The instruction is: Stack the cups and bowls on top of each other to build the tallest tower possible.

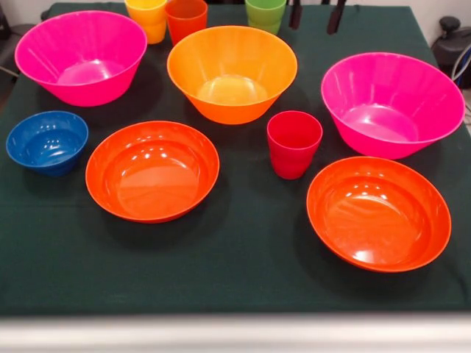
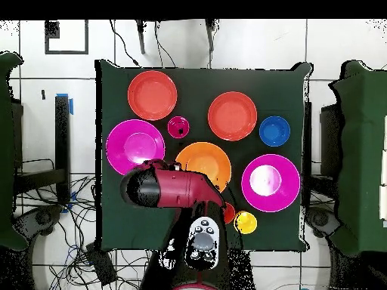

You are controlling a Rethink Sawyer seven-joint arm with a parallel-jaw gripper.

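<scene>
Every piece stands apart on the green cloth; nothing is stacked. The large orange bowl (image 1: 232, 73) (image 2: 202, 162) sits at the middle back. Two pink bowls (image 1: 81, 59) (image 1: 392, 103) flank it. Two shallow red-orange bowls (image 1: 152, 170) (image 1: 378, 213) sit nearer the camera, with the red cup (image 1: 294, 143) (image 2: 178, 127) between them. The small blue bowl (image 1: 47, 141) (image 2: 274, 131) is at the left. Yellow (image 1: 146, 16), orange (image 1: 185, 18) and green (image 1: 265, 13) cups line the far edge. My gripper (image 1: 315, 16) shows only two dark fingertips at the top edge, apart and empty, right of the green cup.
In the overhead view the red arm (image 2: 178, 189) lies over the table's near-base side and hides the green cup. The table edge (image 1: 235, 312) runs along the front. Cables and chairs surround the table.
</scene>
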